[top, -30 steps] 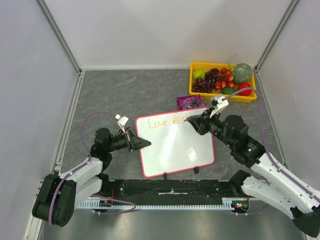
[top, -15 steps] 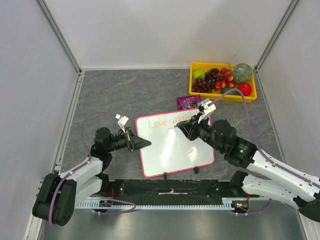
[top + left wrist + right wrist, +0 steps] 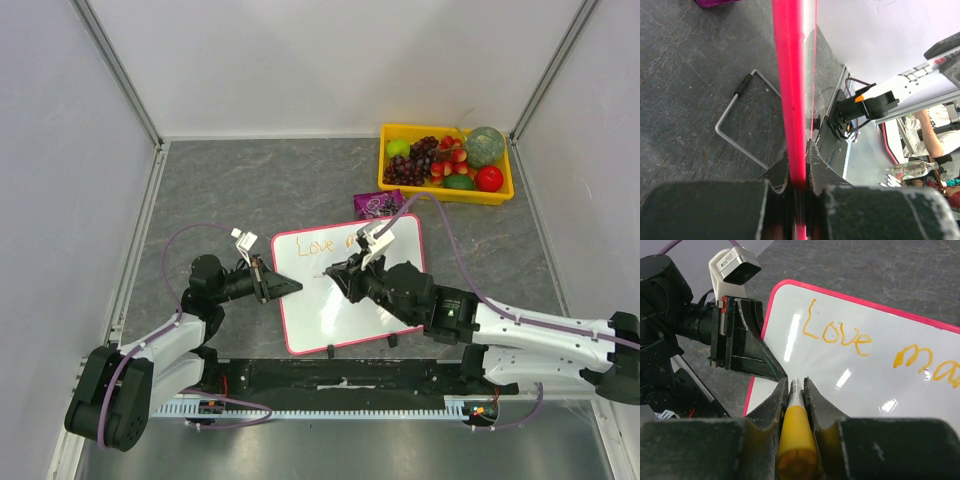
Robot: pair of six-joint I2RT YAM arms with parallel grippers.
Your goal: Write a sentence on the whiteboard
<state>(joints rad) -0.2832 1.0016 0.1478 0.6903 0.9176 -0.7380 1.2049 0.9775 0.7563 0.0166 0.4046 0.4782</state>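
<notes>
A glossy, smooth face is shown by the whiteboard [image 3: 310, 310], while a matt, stone-veined finish is seen on the surface [image 3: 250, 185].

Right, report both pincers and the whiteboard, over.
Left pincer shut on left edge of whiteboard. Right pincer shut on orange marker, tip below "Love". Sentence unfinished. Nothing blocking the board face.
</notes>
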